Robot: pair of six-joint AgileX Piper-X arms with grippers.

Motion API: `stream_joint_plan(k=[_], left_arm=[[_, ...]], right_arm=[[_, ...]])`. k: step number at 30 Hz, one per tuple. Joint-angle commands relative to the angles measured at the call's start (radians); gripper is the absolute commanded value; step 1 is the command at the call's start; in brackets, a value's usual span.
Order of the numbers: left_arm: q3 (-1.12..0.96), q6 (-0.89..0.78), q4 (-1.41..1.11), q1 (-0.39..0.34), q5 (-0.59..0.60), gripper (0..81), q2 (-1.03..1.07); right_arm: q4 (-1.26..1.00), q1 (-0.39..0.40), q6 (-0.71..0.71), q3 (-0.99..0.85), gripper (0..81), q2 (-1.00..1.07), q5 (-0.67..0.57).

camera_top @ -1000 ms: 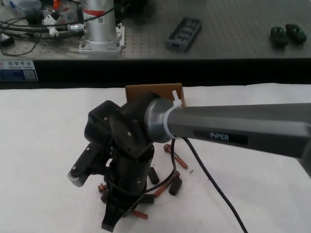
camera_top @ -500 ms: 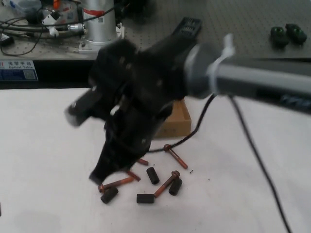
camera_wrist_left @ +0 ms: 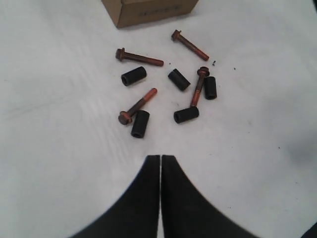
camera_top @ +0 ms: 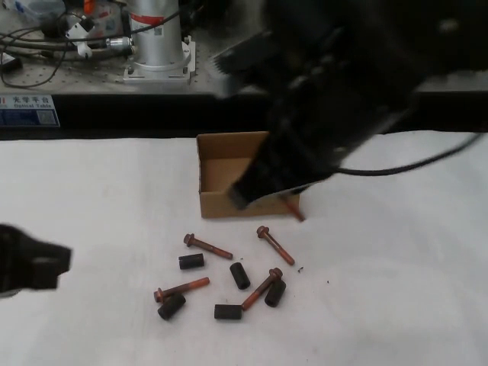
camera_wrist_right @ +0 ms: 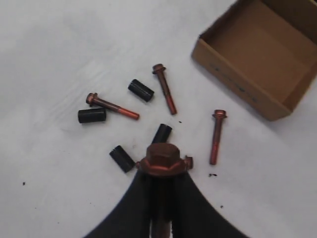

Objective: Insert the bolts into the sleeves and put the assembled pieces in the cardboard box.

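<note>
- Right gripper (camera_top: 261,191), seen in the high view, hangs blurred at the front of the cardboard box (camera_top: 216,206), and an orange held bolt (camera_top: 294,211) sticks out below it.
- Left gripper (camera_top: 34,263) is held high at the left edge of the white cloth (camera_top: 396,290), well apart from the parts.
- Four loose bolts (camera_top: 207,246) and five black sleeves (camera_top: 191,261) lie scattered on the cloth just in front of the box, none of them joined.
- From the left wrist view, the left gripper (camera_wrist_left: 160,158) has its two fingers pressed together with nothing between them, over bare cloth. The loose bolts and sleeves lie beyond its tips, and the box is farther on.
- From the right wrist view, the right gripper (camera_wrist_right: 161,186) is clamped on the held bolt (camera_wrist_right: 163,158), its hex head facing the camera and its shank between the fingers. Sleeves and loose bolts lie on the cloth beneath it, and the open box is near them.
</note>
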Motion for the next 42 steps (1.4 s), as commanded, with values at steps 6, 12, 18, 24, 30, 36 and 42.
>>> stream_joint_plan(k=[6,12,18,24,30,36,42], left_arm=[[-0.156,-0.019,0.042,-0.216,-0.124,0.6,0.247],[-0.214,-0.017,0.033,-0.332,-0.158,0.6,0.401],[-0.348,0.068,0.075,-0.391,-0.213,0.6,0.578],[-0.413,0.175,0.021,-0.395,-0.193,0.6,0.653],[-0.413,0.185,-0.004,-0.395,-0.284,0.6,0.663],[-0.476,0.248,0.118,-0.398,-0.354,9.0,0.718],[-0.533,0.199,0.197,-0.398,-0.466,33.2,0.766]], right_arm=[[-0.034,-0.05,0.024,0.134,3.9,-0.184,0.05],[-0.034,-0.108,0.074,0.301,3.9,-0.39,0.062],[-0.025,-0.148,0.114,0.43,3.9,-0.569,0.064],[0.033,-0.151,0.136,0.493,3.9,-0.701,0.064],[0.056,-0.151,0.136,0.495,3.9,-0.76,0.064],[0.05,-0.151,0.136,0.495,3.9,-0.765,0.064],[0.05,-0.151,0.136,0.495,3.9,-0.765,0.064]])
